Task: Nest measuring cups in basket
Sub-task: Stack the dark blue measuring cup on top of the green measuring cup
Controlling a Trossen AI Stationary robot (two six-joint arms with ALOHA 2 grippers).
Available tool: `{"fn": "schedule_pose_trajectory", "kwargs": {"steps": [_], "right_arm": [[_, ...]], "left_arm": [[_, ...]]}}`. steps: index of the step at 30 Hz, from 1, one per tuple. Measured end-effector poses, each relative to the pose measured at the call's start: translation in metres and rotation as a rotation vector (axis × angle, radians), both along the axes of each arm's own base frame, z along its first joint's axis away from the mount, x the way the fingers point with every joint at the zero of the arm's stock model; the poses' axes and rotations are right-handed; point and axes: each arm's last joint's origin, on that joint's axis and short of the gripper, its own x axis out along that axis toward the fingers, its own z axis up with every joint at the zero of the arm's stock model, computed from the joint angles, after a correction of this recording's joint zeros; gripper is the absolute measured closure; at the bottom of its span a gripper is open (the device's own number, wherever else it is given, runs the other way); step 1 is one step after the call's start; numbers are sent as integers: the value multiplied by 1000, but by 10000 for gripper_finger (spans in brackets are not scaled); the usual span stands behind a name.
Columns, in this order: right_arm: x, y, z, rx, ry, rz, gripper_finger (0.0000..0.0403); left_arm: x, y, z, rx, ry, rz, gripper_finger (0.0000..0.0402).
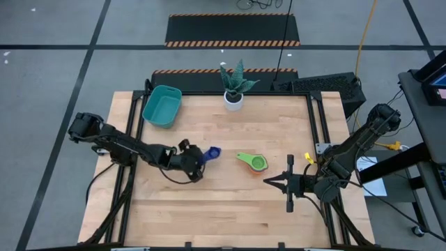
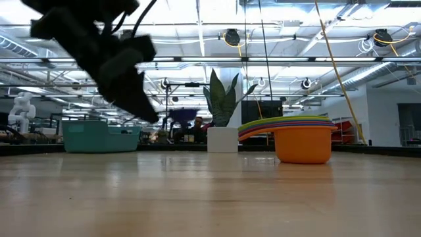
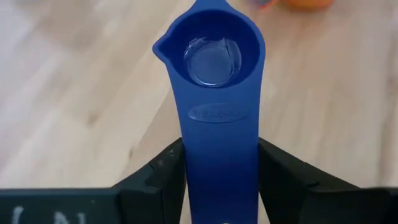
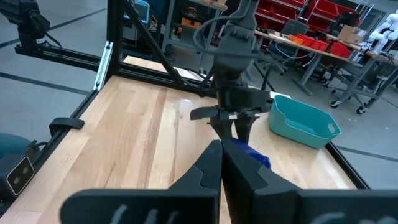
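In the left wrist view, a dark blue measuring cup (image 3: 214, 74) sits between the fingers of my left gripper (image 3: 221, 186). In the high view that gripper (image 1: 198, 159) is left of the table's middle, with the cup (image 1: 212, 153) pointing toward the right edge. A nested stack of cups, green on top and orange below (image 1: 254, 162), rests on the wood; its orange bowl (image 2: 302, 143) stands on its base. The teal basket (image 1: 162, 106) sits at the far left. My right gripper (image 1: 273, 183) hovers shut just right of the stack. My left gripper pinches the dark blue cup by its flat handle (image 3: 217, 168), one finger (image 3: 163, 177) on each long edge. The fingers come slanting down from the table's left and lie along the handle. The cup is lifted clear, its bowl (image 3: 214, 53) open upward beyond the fingertips.
A white plant pot (image 1: 234, 100) with a spiky plant stands at the far edge, right of the basket. Bare wood lies between the stack and the near edge. Black frame rails run along the table's left and right sides.
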Motion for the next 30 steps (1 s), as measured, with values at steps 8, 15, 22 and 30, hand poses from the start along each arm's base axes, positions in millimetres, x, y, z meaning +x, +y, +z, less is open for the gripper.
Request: {"fn": "schedule_pose_trajectory", "kwargs": {"steps": [8, 15, 22, 30], "right_arm": [[-7, 5, 2, -13, -5, 39, 403], [-22, 4, -2, 54, 58, 45, 403], [-21, -13, -26, 166, 225, -140, 403], [-21, -31, -73, 405, 426, -232, 403]], "left_arm": [[27, 4, 39, 54, -81, -120, 244], [39, 6, 61, 116, -128, -193, 240], [42, 10, 64, 115, -141, -206, 240], [45, 9, 69, 140, -193, -251, 246]]}}
